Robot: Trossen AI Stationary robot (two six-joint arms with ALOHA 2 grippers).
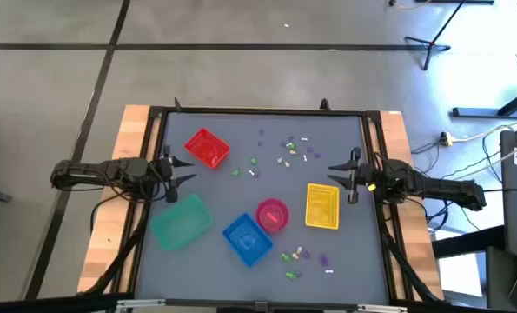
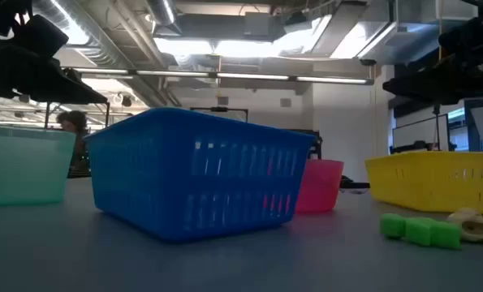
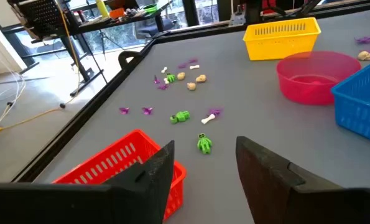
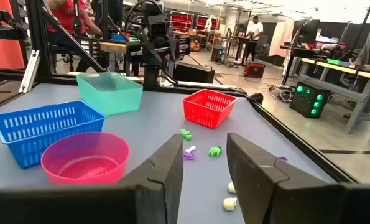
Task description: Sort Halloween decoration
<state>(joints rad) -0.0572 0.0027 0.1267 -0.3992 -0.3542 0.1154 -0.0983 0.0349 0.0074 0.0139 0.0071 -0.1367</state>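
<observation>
Trinkets [image 1: 289, 149] are lying scattered mid-table and in a second bunch near the blue basket [image 1: 247, 238], nothing sorted yet. Left gripper [image 1: 182, 169] and right gripper [image 1: 338, 172] are being held open and empty at the sides. Probably best if one tiny piece is pinched at a time.

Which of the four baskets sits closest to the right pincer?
The yellow basket, just beside the right pincer. The red, teal and blue baskets all lie farther toward the left arm's side.
</observation>
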